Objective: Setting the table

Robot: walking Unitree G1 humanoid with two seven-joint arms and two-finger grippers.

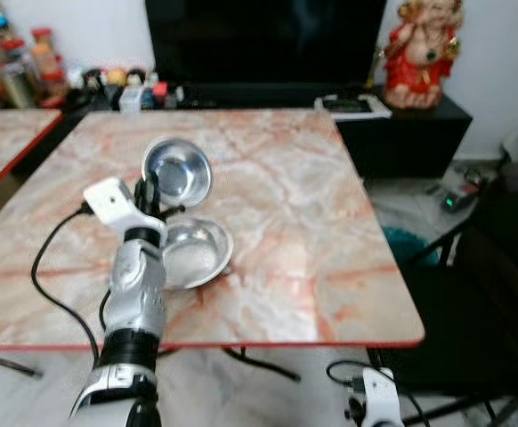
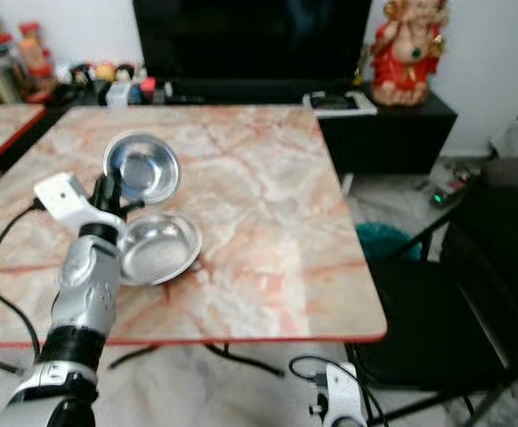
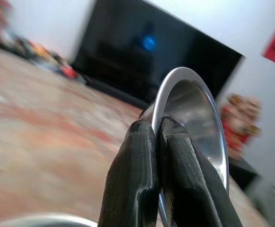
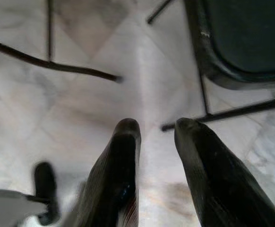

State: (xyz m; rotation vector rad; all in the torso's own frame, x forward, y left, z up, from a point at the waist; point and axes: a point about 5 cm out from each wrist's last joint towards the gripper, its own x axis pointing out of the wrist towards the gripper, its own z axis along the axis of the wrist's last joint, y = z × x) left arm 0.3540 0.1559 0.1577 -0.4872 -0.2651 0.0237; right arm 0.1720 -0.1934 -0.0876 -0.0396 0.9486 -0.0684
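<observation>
**Left tool pinches a steel bowl's rim**

The left tool (image 3: 157,137) is clamped on the rim of a round shiny steel bowl (image 1: 177,171), tilted on edge above the marble-patterned tabletop (image 1: 312,231), left of its middle. A second steel bowl (image 1: 195,252) rests just beside. The right tool (image 4: 156,130) hangs over the floor, fingers apart.

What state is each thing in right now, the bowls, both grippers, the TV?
Held bowl: lifted, tilted on edge, empty, rim pinched.
Second bowl: upright on the table, empty.
Left gripper: shut on the held bowl's rim.
Right gripper: open, empty, hanging over the floor.
TV: screen dark.
</observation>
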